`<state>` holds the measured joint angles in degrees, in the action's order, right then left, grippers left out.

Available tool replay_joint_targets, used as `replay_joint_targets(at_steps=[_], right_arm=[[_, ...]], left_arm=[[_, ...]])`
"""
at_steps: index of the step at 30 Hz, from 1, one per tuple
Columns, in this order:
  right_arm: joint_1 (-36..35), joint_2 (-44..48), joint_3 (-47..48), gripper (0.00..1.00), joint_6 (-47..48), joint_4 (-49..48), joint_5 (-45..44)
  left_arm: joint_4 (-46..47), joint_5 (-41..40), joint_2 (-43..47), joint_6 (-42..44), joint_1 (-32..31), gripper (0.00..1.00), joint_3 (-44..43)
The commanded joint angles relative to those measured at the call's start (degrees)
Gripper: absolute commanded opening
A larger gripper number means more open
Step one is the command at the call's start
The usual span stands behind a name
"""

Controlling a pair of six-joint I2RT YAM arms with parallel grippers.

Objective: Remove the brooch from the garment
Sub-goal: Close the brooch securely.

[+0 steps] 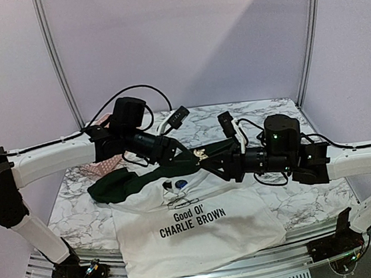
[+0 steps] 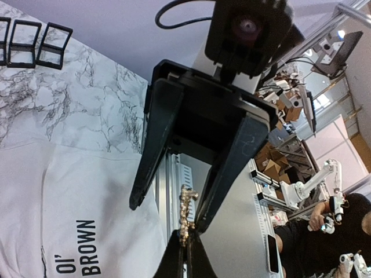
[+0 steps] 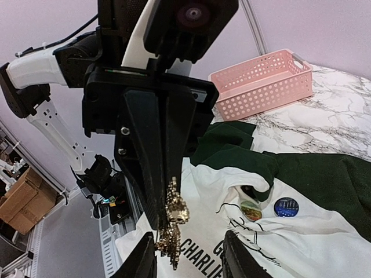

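The brooch (image 2: 186,215) apparently points lengthwise toward right gripper (image 2: 167,213).

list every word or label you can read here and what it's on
"Good Ol' CHARLIE BROWN": black print on the chest of the white T-shirt with dark green sleeves.
Small round blue pin badge on the shirt: pale marks, too small to read.
Round multicoloured pin badge beside it: too blurred to read.
Nothing else legible.
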<state>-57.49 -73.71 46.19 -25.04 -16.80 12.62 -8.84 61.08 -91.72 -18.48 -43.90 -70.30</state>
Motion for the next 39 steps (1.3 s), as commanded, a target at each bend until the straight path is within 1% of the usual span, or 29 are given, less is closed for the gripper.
replay_joint_targets(at_steps=[1, 12, 20, 25, 39], right_arm=[[1.29, 0.12, -1.33, 0.37, -1.6, -2.08, 3.2], [2.59, -0.61, -1.47, 0.3, -3.56, -2.71, 5.15], [2.82, -1.77, -0.96, 0.28, -3.77, -1.86, 4.5], [3.04, -2.63, -0.57, 0.21, -4.27, -1.44, 4.53], [3.31, -3.68, -0.4, 0.06, -5.85, -2.15, 4.31]], left_arm=[[-2.19, 0.92, 1.59, 2.36, -0.65, 0.0, 0.28], [-3.83, 0.49, 1.5, 3.69, -1.01, 0.0, -0.16], [-4.42, 0.17, 1.61, 4.31, -1.06, 0.0, -0.36], [-4.5, -0.06, 1.81, 4.47, -1.09, 0.0, -0.37], [-6.56, -0.46, 2.25, 6.49, -1.45, 0.0, -0.71]])
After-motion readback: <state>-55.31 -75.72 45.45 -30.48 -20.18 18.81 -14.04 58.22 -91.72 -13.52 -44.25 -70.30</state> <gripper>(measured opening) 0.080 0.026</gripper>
